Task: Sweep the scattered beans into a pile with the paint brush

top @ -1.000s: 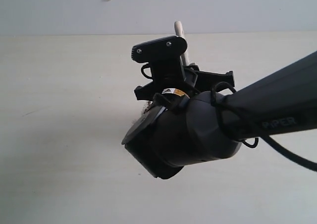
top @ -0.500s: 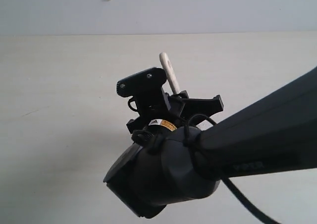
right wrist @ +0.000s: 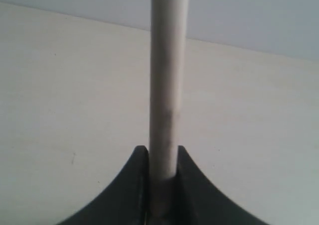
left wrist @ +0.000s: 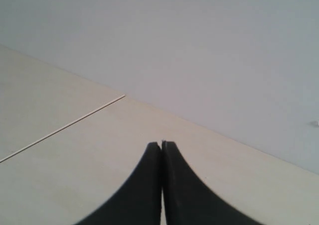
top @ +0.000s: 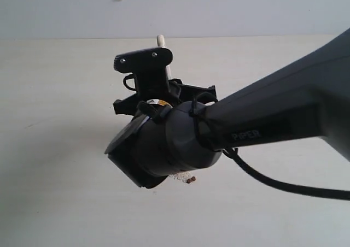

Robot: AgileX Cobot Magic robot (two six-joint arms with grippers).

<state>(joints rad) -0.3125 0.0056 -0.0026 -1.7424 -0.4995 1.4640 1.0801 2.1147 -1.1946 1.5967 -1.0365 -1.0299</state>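
My right gripper [right wrist: 163,153] is shut on the pale wooden handle of the paint brush [right wrist: 168,75]. In the exterior view only the handle's tip [top: 161,40] pokes out above the black wrist camera mount; the bristles are hidden behind the arm. The right arm's big dark wrist fills the middle of that view. Under its lower edge a few reddish-brown beans [top: 190,178] lie beside whitish crumbs on the pale table [top: 60,148]. The other beans are hidden by the arm. My left gripper [left wrist: 161,144] is shut and holds nothing, hanging over bare table.
A black cable [top: 273,182] trails from the right arm across the lower right. The table's far edge meets a pale wall [top: 219,9]. In the left wrist view a thin seam [left wrist: 65,127] runs across the tabletop.
The right arm with the brush swung toward the left, dipping toward the camera and then back toward the far side. A few beans and crumbs now show under the wrist. The left gripper stays shut.
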